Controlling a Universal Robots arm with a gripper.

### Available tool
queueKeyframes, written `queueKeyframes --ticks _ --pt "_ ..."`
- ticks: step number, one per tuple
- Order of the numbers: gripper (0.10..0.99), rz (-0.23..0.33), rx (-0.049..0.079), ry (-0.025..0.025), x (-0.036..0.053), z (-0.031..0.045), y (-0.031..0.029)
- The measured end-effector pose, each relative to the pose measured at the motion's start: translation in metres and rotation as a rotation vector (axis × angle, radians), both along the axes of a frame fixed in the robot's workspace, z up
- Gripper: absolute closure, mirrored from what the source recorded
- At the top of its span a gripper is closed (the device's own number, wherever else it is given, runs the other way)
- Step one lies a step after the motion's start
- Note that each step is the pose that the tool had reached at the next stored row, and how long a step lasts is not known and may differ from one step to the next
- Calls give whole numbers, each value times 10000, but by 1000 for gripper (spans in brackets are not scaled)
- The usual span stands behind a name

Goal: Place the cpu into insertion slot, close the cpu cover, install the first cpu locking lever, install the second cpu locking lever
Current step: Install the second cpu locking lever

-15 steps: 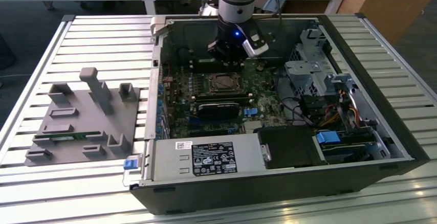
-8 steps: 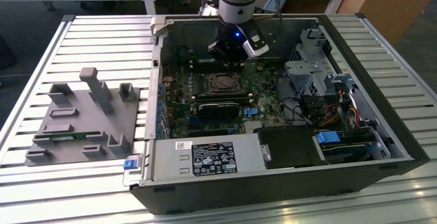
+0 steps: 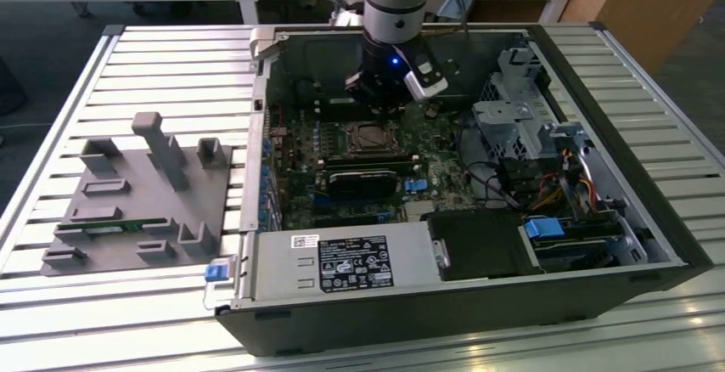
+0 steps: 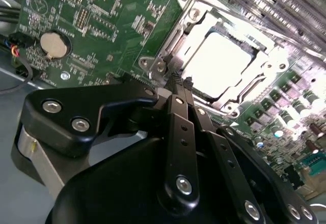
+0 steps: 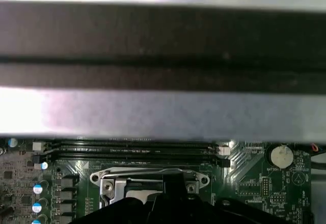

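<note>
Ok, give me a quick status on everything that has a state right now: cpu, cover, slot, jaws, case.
cpu: seated flat in the socket, pale face up.
cpu cover: down over the cpu, framing its face.
insertion slot: empty, on the board inside the case.
gripper: jaws shut, empty, tips by the cover's corner.
computer case: lying on its side, side panel off, board exposed.
grey fixture block: on the table at the exterior view's left, untouched.

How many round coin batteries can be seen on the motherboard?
1. The coin battery sits near the edge of the motherboard, seen in both wrist views. The gripper covers part of the board, so another may be hidden.
</note>
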State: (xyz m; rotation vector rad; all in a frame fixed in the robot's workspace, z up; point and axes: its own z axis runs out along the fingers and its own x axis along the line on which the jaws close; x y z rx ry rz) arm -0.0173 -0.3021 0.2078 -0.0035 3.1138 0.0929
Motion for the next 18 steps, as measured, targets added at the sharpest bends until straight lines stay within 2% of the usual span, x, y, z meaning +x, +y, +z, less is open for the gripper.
queueKeyframes --ticks 9,12,15,18 --pt "980 1 0 0 0 0 -140" --pt "980 0 1 0 0 1 -168" --pt "980 -1 1 -1 0 47 -170" --pt "980 0 1 -1 0 146 -170"
